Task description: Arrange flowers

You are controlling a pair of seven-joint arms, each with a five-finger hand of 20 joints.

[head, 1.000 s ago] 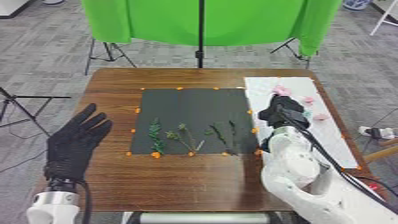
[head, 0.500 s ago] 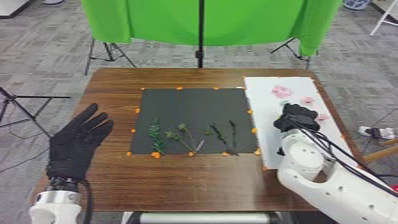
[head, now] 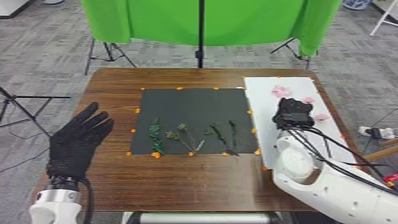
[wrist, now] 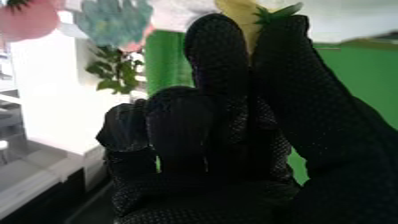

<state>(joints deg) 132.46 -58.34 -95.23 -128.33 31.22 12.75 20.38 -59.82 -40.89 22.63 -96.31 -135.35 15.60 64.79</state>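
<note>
Over the white sheet (head: 261,105) near pink flowers (head: 281,91), the curled right hand (head: 293,113) seemingly pinched a yellow flower (wrist: 238,14); the left hand (head: 73,145) was open, green stems (head: 155,136) on the black mat (head: 193,106).

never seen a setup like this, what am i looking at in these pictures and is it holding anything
This is a robot with two white arms and black-gloved hands. The head view looks down from its head; the right wrist view comes from a camera on its right wrist.

On the brown table, a dark sheet bears green sprigs, and a white sheet bears pink flowers. The left hand is open and empty. The right hand is over the white sheet; the wrist view shows a yellow piece right by it, but I can't tell whether it is held.
</note>
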